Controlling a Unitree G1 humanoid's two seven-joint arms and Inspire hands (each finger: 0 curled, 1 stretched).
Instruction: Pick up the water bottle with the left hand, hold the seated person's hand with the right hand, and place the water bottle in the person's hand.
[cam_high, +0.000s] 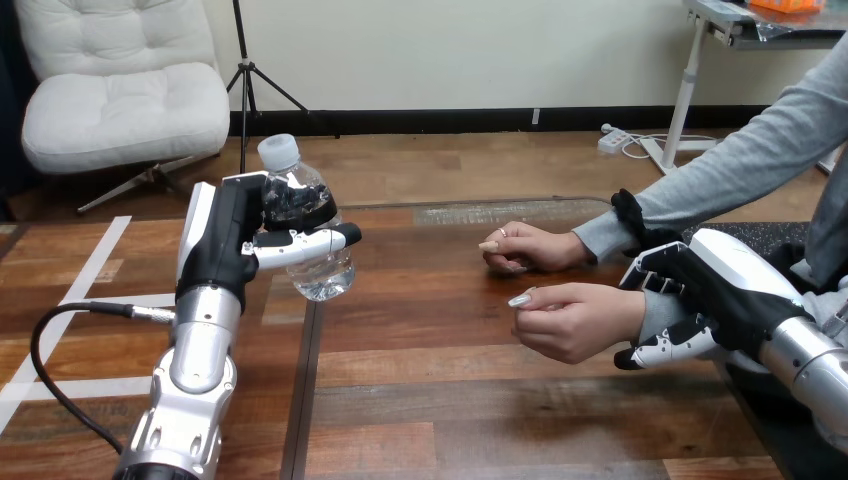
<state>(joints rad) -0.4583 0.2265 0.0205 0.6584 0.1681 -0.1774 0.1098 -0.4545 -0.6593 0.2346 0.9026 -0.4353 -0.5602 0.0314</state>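
A clear water bottle (308, 222) with a white cap is held tilted above the table, left of centre. My left hand (232, 238) is shut on it, thumb across its front. The person's nearer hand (570, 320) hovers loosely curled at the right, palm side turned toward the bottle. My right hand (712, 296) is at its wrist, with fingers over the grey sleeve and the thumb under it, curled round the wrist. The person's farther hand (530, 248) rests on the table behind it. A wide gap separates the bottle from the nearer hand.
The wooden table (450, 400) stretches open between my two arms. White tape strips (85, 270) mark its left part. A black cable (60, 340) loops beside my left forearm. A dark mat (765, 238) lies at the right edge.
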